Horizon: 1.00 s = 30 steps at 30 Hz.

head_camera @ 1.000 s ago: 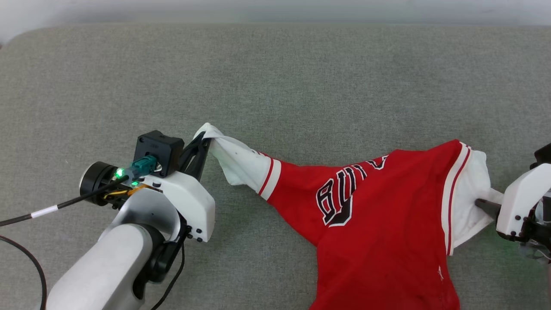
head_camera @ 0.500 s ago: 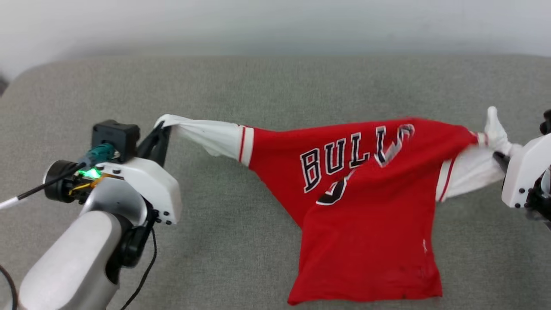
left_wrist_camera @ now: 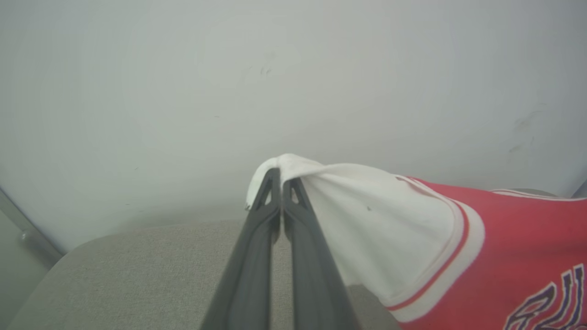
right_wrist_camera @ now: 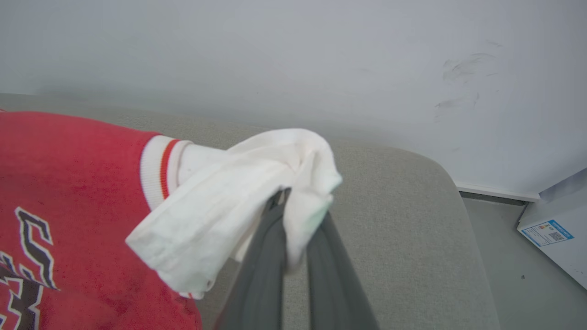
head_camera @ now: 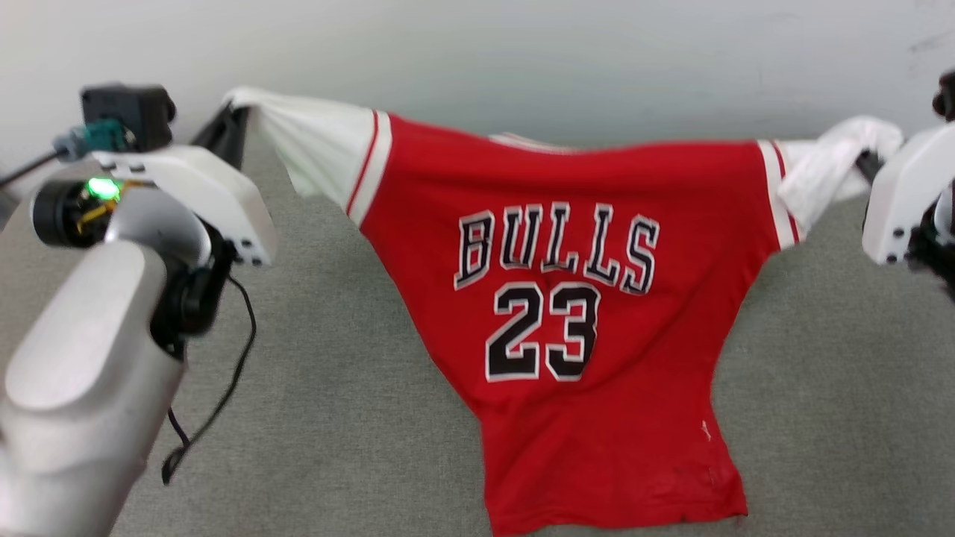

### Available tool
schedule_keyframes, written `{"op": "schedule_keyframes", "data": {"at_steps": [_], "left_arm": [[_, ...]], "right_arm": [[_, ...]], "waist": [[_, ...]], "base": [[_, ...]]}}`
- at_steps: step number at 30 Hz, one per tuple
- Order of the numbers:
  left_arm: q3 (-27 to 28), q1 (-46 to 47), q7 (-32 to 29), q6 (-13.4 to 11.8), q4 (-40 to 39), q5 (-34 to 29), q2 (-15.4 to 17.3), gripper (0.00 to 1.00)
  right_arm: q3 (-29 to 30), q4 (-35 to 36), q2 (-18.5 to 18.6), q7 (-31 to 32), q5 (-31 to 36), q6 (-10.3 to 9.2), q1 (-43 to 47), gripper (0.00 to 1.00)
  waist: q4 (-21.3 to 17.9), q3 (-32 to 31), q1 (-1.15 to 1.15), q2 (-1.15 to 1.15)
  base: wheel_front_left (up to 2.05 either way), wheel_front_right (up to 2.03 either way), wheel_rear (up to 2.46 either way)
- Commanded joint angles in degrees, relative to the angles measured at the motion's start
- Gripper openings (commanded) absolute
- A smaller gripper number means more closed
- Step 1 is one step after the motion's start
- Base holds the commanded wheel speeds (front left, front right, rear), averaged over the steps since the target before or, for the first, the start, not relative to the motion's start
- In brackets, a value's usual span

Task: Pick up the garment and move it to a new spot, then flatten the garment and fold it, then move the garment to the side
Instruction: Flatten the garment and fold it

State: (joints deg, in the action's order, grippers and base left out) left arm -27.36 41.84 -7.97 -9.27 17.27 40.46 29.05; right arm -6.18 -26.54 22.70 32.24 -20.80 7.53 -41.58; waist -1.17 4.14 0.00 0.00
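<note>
The garment (head_camera: 567, 246), a red jersey with white sleeves and black lettering, hangs spread in the air over the grey cushion (head_camera: 358, 440), front facing me. My left gripper (head_camera: 233, 118) is shut on the tip of its left white sleeve (left_wrist_camera: 367, 215), at upper left in the head view. At the far right, my right gripper (head_camera: 865, 162) is shut on the bunched right white sleeve (right_wrist_camera: 257, 192). In the left wrist view the left gripper (left_wrist_camera: 280, 176) pinches the cloth edge; in the right wrist view the right gripper (right_wrist_camera: 280, 196) has cloth draped over its fingers. The hem trails low near the cushion.
A pale wall (head_camera: 522, 60) rises right behind the cushion. A black cable (head_camera: 224, 395) hangs from my left arm. In the right wrist view the cushion's rounded corner (right_wrist_camera: 440, 174) ends at bare floor with a white box (right_wrist_camera: 557, 229).
Both grippers have risen and pulled apart, lifting the jersey off the cushion until it hangs spread with its lettering showing. The right gripper has shut on the sleeve. The head camera has tilted up.
</note>
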Motion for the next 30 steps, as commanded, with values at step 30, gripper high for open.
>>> {"op": "schedule_keyframes", "data": {"at_steps": [30], "left_arm": [[4.77, 47.39, 15.65, 7.72, 26.58, -3.11, -4.07, 0.0]], "right_arm": [[-2.63, -15.88, -3.23, -25.56, 11.22, -0.09, -46.22, 0.0]], "waist": [[-2.46, 24.57, 0.0, 0.0]], "base": [[0.0, 0.0, 0.0]]}}
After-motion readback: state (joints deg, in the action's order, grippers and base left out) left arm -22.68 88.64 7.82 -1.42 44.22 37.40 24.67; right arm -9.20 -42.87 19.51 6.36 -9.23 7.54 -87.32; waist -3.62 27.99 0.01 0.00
